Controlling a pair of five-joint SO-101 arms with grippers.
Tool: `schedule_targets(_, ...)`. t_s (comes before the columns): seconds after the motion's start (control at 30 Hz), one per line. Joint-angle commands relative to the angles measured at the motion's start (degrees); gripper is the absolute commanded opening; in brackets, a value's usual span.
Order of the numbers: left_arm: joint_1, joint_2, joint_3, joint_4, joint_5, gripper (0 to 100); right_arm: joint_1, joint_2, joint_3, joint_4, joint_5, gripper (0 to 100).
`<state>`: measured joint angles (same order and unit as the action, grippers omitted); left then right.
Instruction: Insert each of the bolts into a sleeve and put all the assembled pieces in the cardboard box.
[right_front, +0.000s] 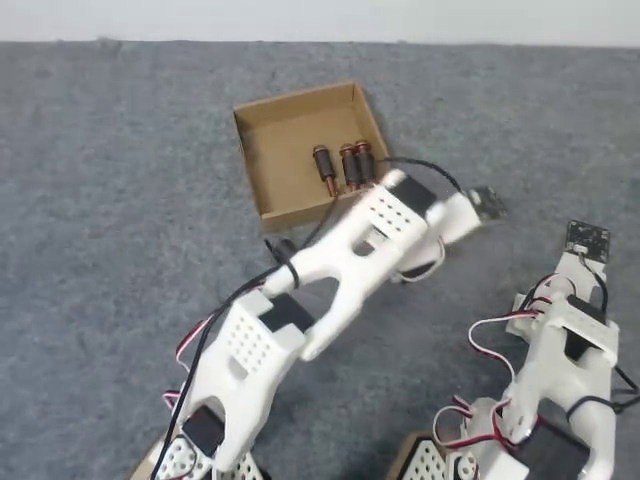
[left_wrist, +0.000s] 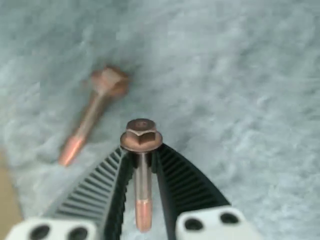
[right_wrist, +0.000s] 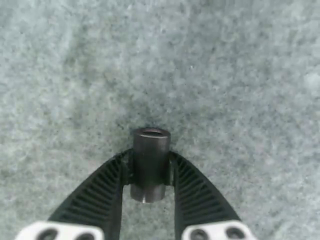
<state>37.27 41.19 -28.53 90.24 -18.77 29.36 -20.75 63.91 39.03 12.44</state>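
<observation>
Left claw (left_wrist: 143, 154) clamps a copper hex-head bolt (left_wrist: 141, 136); a second copper bolt (left_wrist: 92, 112) lies loose nearby on the grey carpeted tabletop (right_front: 120, 200). Right claw (right_wrist: 150, 160) grips a black cylindrical sleeve (right_wrist: 150, 145). Three assembled pieces (right_front: 343, 165) hug the brown cardboard box (right_front: 280, 150) at its right wall; carpet lies open leftward.

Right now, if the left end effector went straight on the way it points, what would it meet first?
Probably the grey carpet, with the head of the held bolt touching first. The loose bolt lies off to one side; depth is unclear.
</observation>
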Motion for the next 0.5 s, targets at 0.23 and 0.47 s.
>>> schedule_targets(0.23, -4.13, -1.49, -8.22, 8.44, 2.11, 1, -0.57, -0.57, 0.09, -1.71, -0.26, 0.6)
schedule_targets(0.47, -9.23, -10.46, -1.71, 7.12, 2.29, 1, -0.66, -0.57, 0.09, -1.71, -0.26, 0.6)
